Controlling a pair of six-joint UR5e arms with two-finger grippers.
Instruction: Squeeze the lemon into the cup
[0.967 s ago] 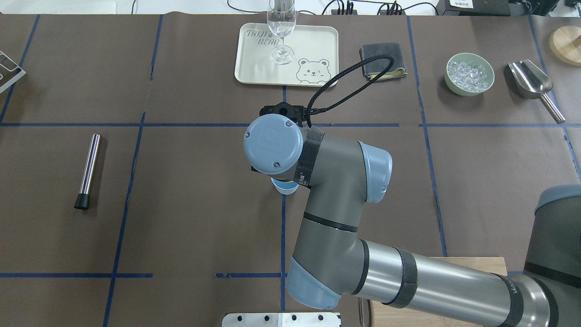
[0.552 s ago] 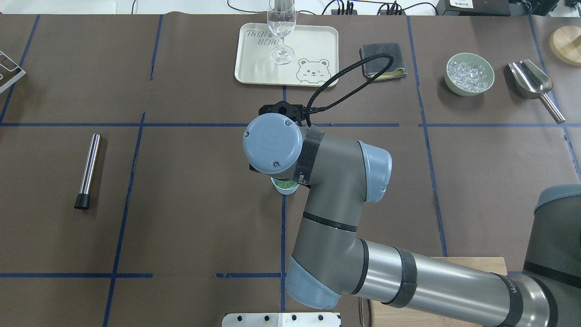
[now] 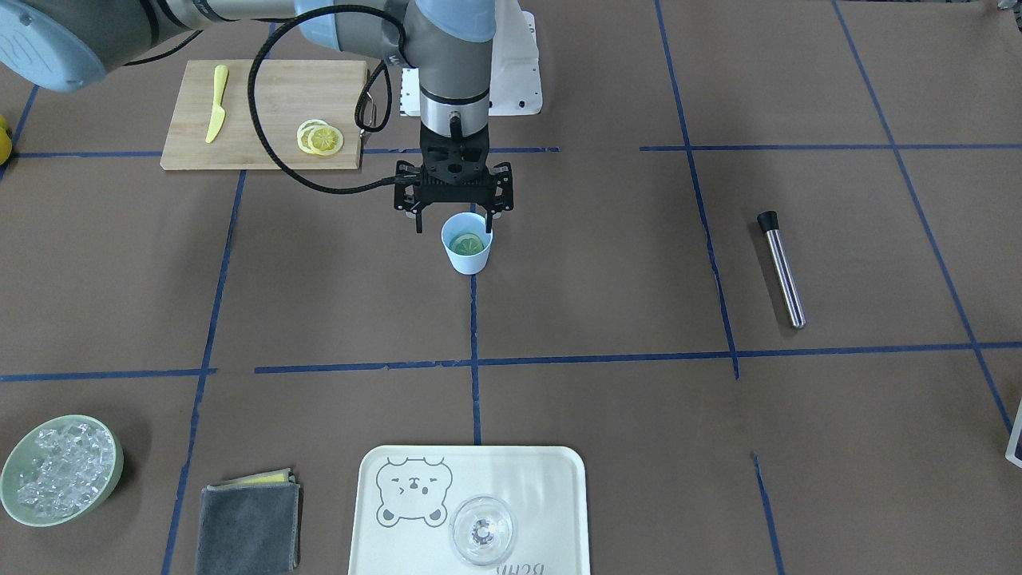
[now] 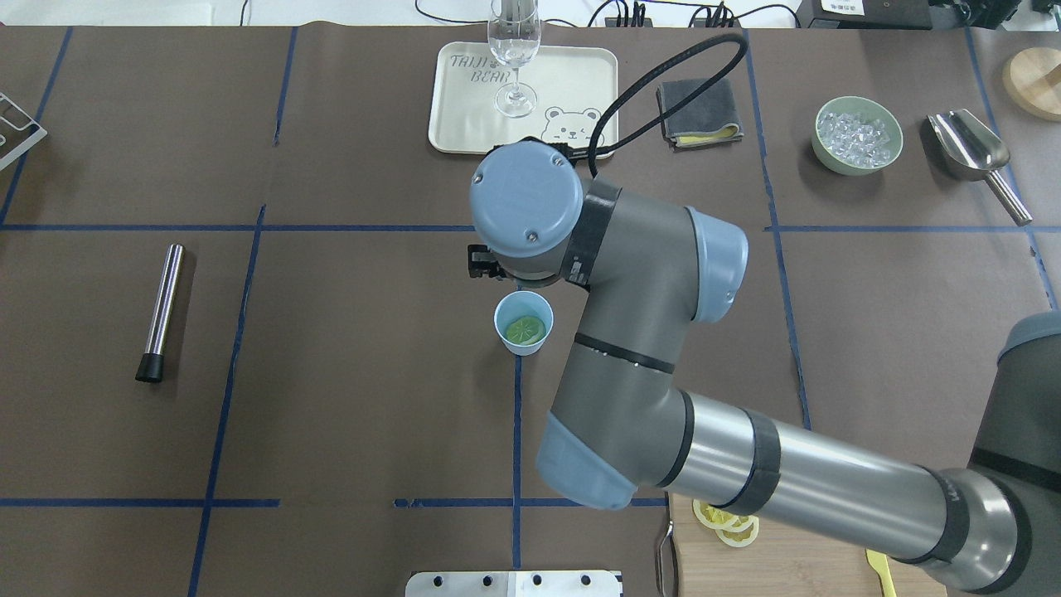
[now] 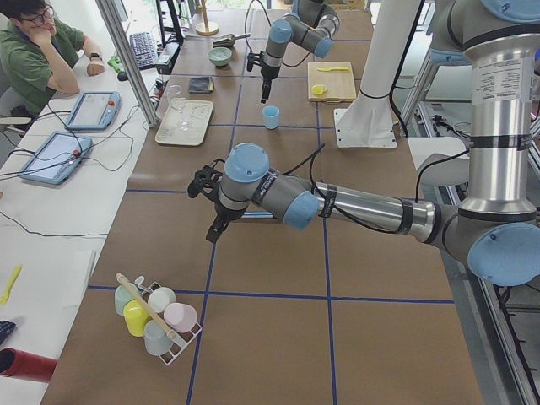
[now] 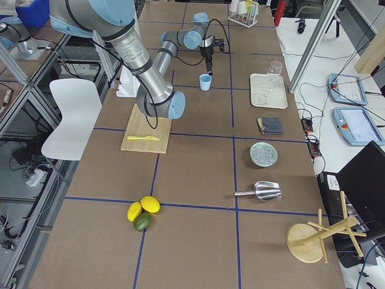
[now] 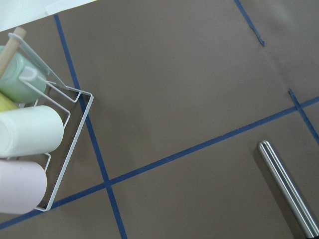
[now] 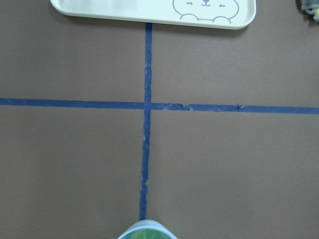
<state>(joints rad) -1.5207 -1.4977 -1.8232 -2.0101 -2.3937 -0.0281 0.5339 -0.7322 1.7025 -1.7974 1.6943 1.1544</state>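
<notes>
The pale-blue cup (image 3: 467, 257) stands upright near the table's middle, with a lemon slice (image 3: 469, 243) lying flat inside it. Both also show in the overhead view: cup (image 4: 501, 318), slice (image 4: 525, 329). My right gripper (image 3: 453, 222) is open and empty, raised a little above the cup and just to the tray's side of it. The cup's rim (image 8: 146, 231) shows at the bottom of the right wrist view. More lemon slices (image 3: 319, 138) lie on the wooden cutting board (image 3: 263, 88). My left gripper (image 5: 211, 234) hangs over bare table at the left; it is open.
A yellow knife (image 3: 215, 114) lies on the board. A tray (image 3: 543, 495) with a clear glass (image 3: 481, 531), a grey cloth (image 3: 249, 519) and a green bowl of ice (image 3: 60, 479) sit on the operators' side. A steel rod (image 4: 160, 311) and a cup rack (image 7: 30, 134) are at the left.
A lemon slice has appeared in the cup, which was blue and empty a second ago. My right wrist has moved off the cup toward the tray, so the cup shows in full.
</notes>
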